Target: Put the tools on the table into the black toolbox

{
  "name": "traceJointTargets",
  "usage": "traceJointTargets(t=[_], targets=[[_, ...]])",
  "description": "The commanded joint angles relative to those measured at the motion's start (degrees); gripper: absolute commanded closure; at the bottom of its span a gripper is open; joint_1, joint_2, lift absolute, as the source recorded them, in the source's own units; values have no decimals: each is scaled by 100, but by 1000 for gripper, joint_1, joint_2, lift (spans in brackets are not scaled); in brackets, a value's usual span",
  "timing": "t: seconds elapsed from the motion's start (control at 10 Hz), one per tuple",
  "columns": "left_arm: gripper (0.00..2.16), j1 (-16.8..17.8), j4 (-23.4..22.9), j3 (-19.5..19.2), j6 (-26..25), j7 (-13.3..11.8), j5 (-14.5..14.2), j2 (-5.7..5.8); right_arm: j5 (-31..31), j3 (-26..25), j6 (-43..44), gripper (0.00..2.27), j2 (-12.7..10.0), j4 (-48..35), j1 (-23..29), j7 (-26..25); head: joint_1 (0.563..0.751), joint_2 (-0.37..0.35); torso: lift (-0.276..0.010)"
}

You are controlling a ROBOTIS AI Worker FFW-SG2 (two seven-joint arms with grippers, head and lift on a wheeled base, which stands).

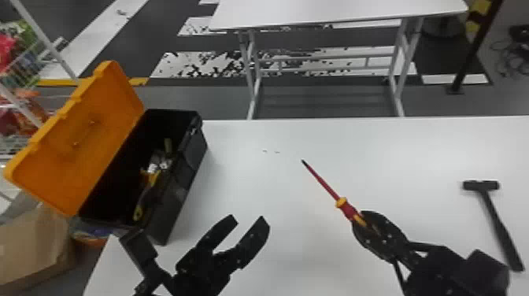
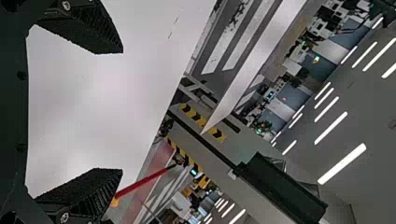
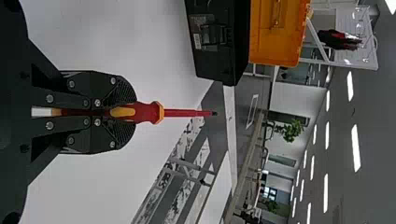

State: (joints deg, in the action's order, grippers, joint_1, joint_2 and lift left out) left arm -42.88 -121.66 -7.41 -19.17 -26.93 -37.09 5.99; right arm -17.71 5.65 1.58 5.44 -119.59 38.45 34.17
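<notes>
My right gripper [image 1: 364, 226] is shut on the handle of a red and yellow screwdriver [image 1: 322, 183], whose dark tip points up and left over the table. In the right wrist view, the right gripper [image 3: 125, 112] clamps the handle, and the screwdriver [image 3: 184, 113] extends straight out. My left gripper [image 1: 248, 220] stands open between toolbox and screwdriver; in the left wrist view, nothing is between the fingers of the left gripper [image 2: 122, 112]. The black toolbox [image 1: 177, 197] is at the left, orange lid raised, with several tools inside. A black hammer [image 1: 496, 220] lies at the right.
The white table [image 1: 299, 259] carries the toolbox and hammer. Another white table [image 1: 334, 12] stands beyond it. A wire rack with coloured items [image 1: 17, 71] and a cardboard box [image 1: 31, 244] are at the left, beside the toolbox.
</notes>
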Motion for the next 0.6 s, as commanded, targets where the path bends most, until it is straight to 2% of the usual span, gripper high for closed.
traceJointTargets(t=[0.0,0.2,0.5], targets=[[90,8,-156,11,-628,-58,-308,-2,-84,209,4,2246,-8,6,-13,-7,695,179,-75],[97,-1,-244,152,-769,-93,-396,-10,-163,428,-32,2246,-8,24,-57,-16,695,177,-75],[103,219,-341,336,-786,-40,-360,-10,-339,824,-278,2246,-8,50,-145,-24,695,184,-75]])
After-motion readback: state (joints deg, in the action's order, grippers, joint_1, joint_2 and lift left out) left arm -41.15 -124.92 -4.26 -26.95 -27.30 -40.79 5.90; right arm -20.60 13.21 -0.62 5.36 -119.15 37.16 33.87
